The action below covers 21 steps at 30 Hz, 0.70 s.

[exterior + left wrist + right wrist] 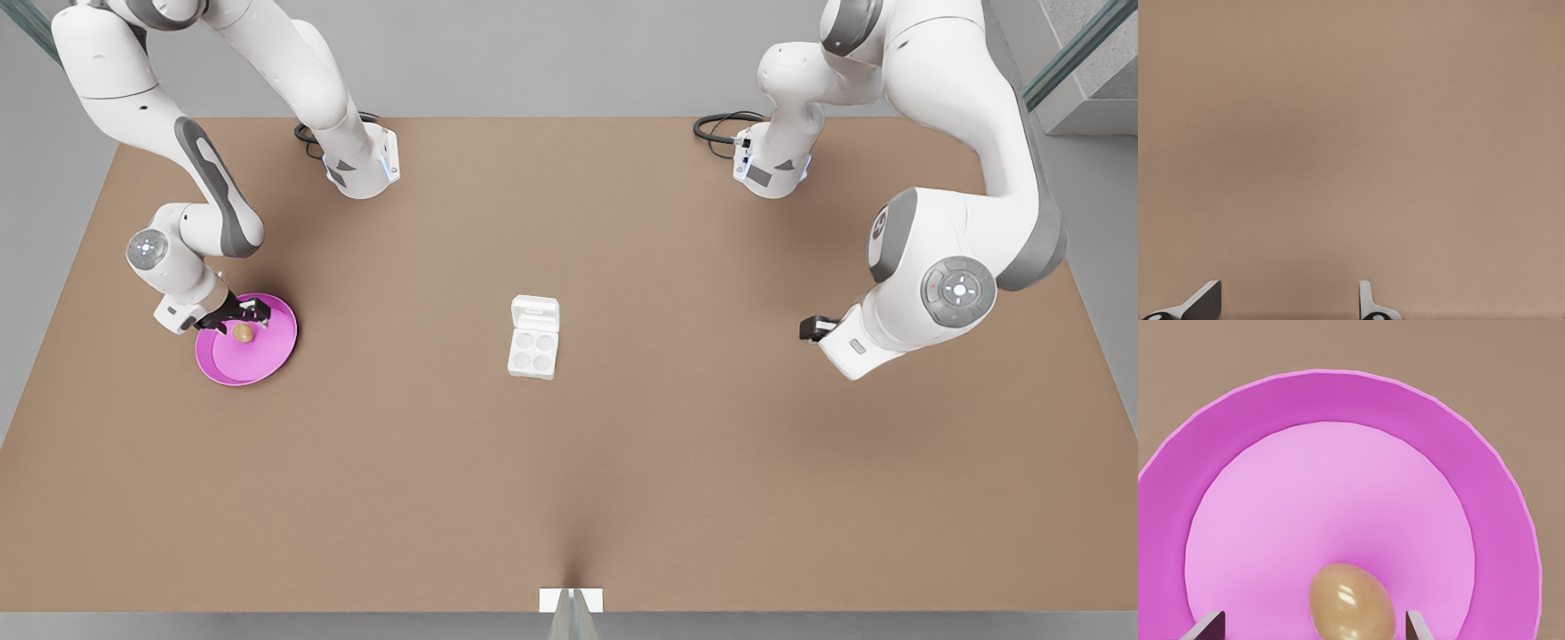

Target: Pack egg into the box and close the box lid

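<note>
Brown tabletop [569, 498] spreads under both arms. Right gripper [242, 313] hangs over the pink plate [267, 356], jaws spread wide to either side of the egg [243, 332] and not touching it; the egg lies on the plate's inner floor. Right of the plate in the front view, mid-table, sits the box [533, 352] with 4 empty cups, the box lid [535, 313] folded back flat. Farther right still, the left gripper [1290, 303] waits above bare table, jaws apart, holding nothing.
</note>
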Motion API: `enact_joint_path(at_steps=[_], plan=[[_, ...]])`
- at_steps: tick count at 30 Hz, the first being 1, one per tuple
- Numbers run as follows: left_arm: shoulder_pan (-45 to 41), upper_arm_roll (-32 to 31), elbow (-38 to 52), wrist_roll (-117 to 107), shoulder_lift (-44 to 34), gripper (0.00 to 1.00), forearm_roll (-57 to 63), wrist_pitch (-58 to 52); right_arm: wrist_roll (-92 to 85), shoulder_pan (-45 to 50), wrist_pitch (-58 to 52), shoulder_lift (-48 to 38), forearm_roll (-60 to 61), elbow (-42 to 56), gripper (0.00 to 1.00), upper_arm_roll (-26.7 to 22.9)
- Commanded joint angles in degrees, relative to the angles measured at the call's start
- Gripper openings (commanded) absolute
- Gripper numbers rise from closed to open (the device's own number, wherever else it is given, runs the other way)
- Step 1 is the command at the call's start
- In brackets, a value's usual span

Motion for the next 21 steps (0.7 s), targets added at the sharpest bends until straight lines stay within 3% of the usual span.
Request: enact_joint_path(at_steps=[1, 7, 10, 15, 16, 17, 21], plan=[[0.0, 0.0, 0.0, -0.1, 0.0, 1.00, 0.0, 0.1, -1.0, -0.1, 0.0, 0.6, -2.0, 0.3, 1.00, -0.1], [0.0, 0.0, 0.0, -0.1, 0.2, 1.00, 0.0, 0.1, -0.9, -0.5, 0.1, 1.9, -5.2, 0.6, 1.00, -1.7], [0.1, 0.0, 0.0, -0.1, 0.2, 1.00, 0.0, 0.2, -0.9, -0.5, 0.1, 2.3, -5.3, 0.6, 0.83, -1.7], [0.0, 0.0, 0.0, -0.1, 0.3, 1.00, 0.0, 0.3, -0.9, -0.6, 0.1, 2.5, -5.3, 0.6, 0.80, -1.8], [0.0, 0.0, 0.0, -0.1, 0.3, 1.00, 0.0, 0.3, -1.0, -0.7, 0.0, 2.5, -5.5, 0.6, 0.65, -1.8], [0.0, 0.0, 0.0, -0.1, 0.5, 1.00, 0.0, 0.4, -1.0, -0.8, 0.0, 2.7, -5.8, 0.9, 0.61, -1.8], [0.0, 0.0, 0.0, -0.1, 0.5, 1.00, 0.0, 0.4, -1.0, -0.7, -0.1, 3.0, -5.9, 1.3, 0.61, -1.8]])
